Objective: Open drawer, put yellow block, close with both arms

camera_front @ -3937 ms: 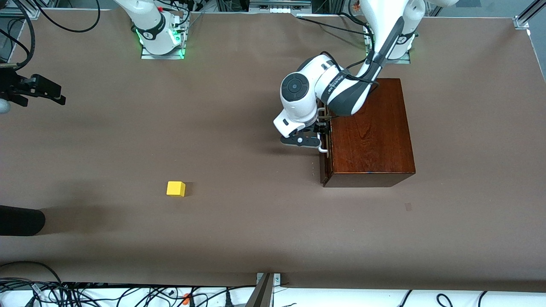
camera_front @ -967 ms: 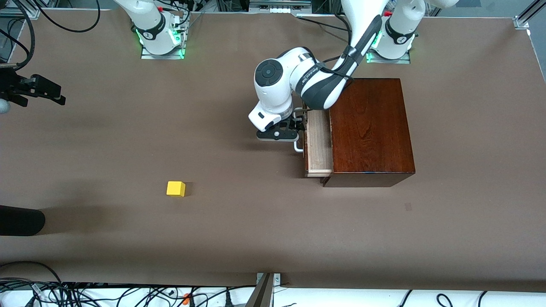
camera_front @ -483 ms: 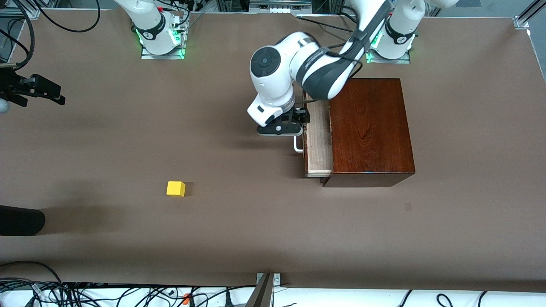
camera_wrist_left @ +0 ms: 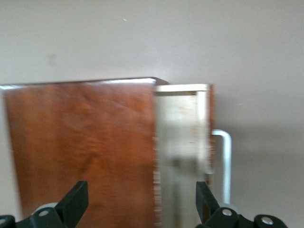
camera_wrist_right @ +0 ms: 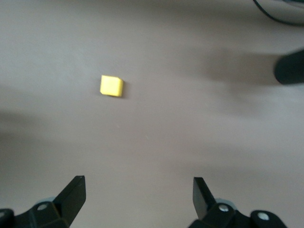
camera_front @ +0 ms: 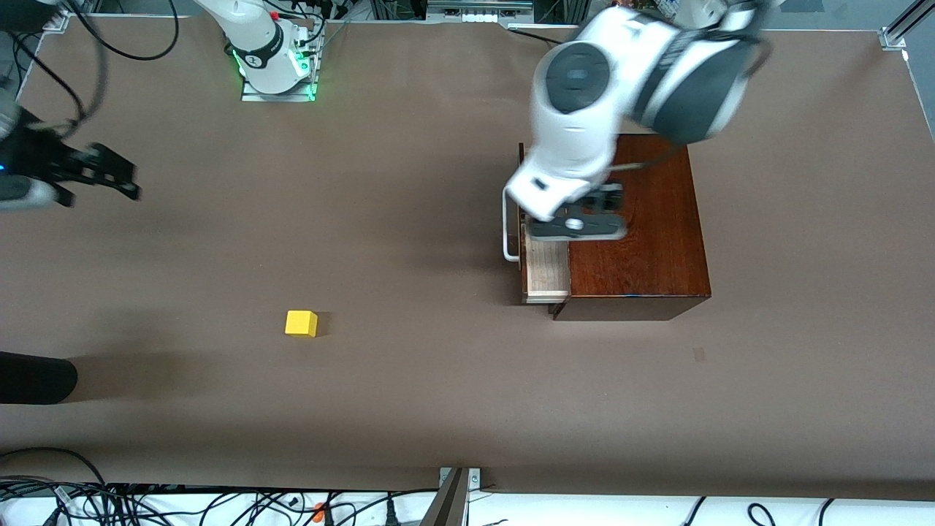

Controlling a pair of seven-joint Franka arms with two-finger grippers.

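Two pincers are recorded, both spread wide and both empty. Left pincer [camera_front: 577, 226] — held over the seam between the wooden box [camera_front: 632, 219] and its pulled-out drawer [camera_front: 546, 274], jaws clear of the white handle [camera_front: 507, 234]. Right pincer [camera_front: 109, 175] — held over bare surface [camera_front: 438, 380] at the right arm's end, with the yellow block [camera_front: 301, 323] framed ahead of its jaws in the right wrist view.

Yellow block: lying alone on the surface, nearer the front camera than the drawer, well apart from it toward the right arm's end. It is judged to lie nearer the right pincer than the left, so the pickup would fall to the right arm. No long axis is offered by the cube, though it sits slightly turned to the jaws.

Drawer: partly open, pale interior exposed and empty where seen.

Obstructions: none are seen between block and right pincer. A dark rounded object [camera_front: 33, 376] rests at the surface's edge, aside from that path.
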